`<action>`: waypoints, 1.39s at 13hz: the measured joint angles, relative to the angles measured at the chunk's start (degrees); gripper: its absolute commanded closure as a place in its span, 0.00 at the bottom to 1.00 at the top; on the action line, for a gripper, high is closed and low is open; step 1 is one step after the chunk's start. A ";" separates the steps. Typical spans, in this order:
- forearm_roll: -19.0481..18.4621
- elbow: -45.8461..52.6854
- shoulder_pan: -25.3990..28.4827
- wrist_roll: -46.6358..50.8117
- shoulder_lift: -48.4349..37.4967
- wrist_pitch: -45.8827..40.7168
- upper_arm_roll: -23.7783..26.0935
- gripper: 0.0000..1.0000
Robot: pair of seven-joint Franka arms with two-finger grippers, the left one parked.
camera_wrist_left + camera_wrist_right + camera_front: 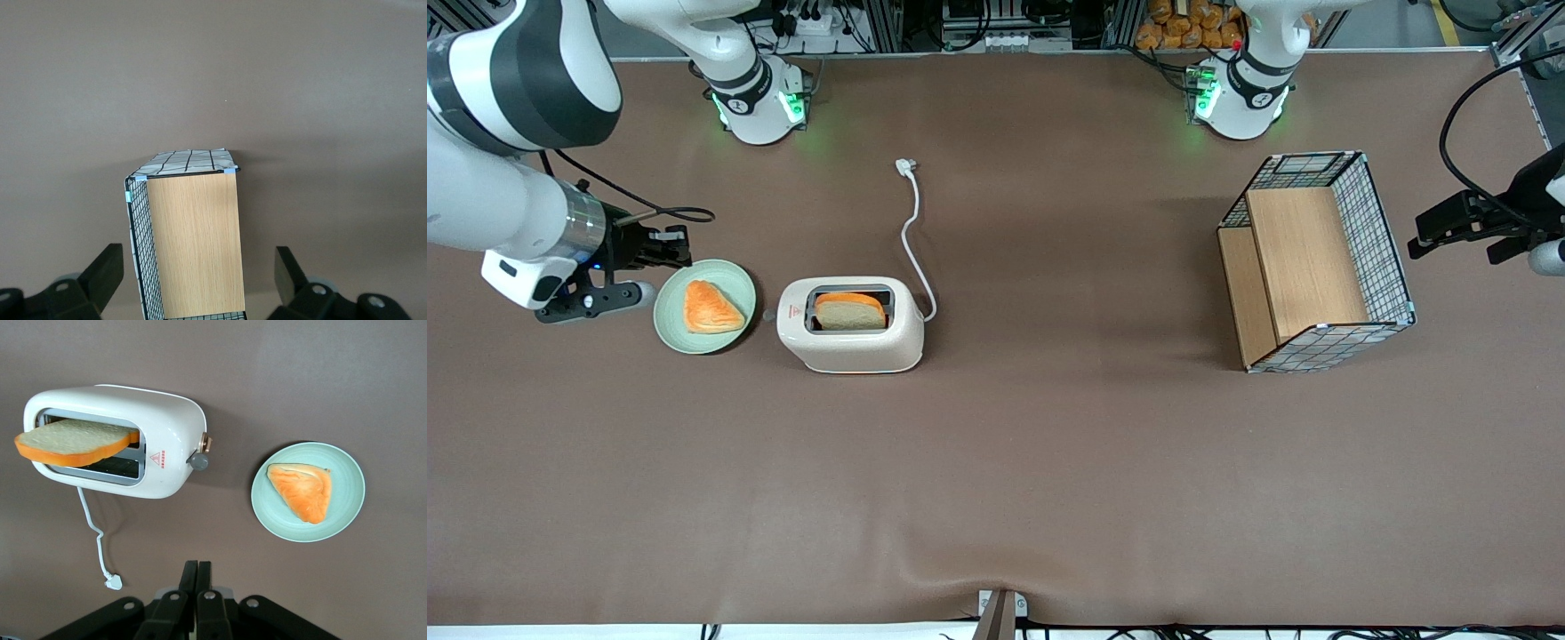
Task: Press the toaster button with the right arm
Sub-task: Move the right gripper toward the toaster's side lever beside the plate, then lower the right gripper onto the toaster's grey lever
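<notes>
My right hand pointed nearly straight down, pinched together, empty, high beside green plate; plate held orange pastry [711, 308]; toaster [850, 351] held bread slice [850, 311].

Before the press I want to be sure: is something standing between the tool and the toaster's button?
No. The green plate with the pastry lies off to the side; nothing stands between the tool, fingers shut, and the button on the toaster. The tool hangs high beside the plate.

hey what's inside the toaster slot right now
A slice of bread with an orange crust stands in the toaster slot, sticking out above it. Its lower part is hidden inside. The shut gripper hovers beside the plate.
</notes>
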 measured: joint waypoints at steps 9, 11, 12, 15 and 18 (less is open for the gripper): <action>-0.01 -5.49 0.00 0.00 -0.09 6.17 -0.06 1.00; -0.01 -6.69 0.08 -0.01 -0.11 7.37 -0.01 1.00; -0.01 -7.40 0.14 -0.01 -0.12 8.14 0.03 1.00; -0.01 -9.06 0.95 -0.06 -0.13 10.23 0.10 1.00; -0.01 -10.65 1.27 -0.05 -0.16 12.52 0.09 1.00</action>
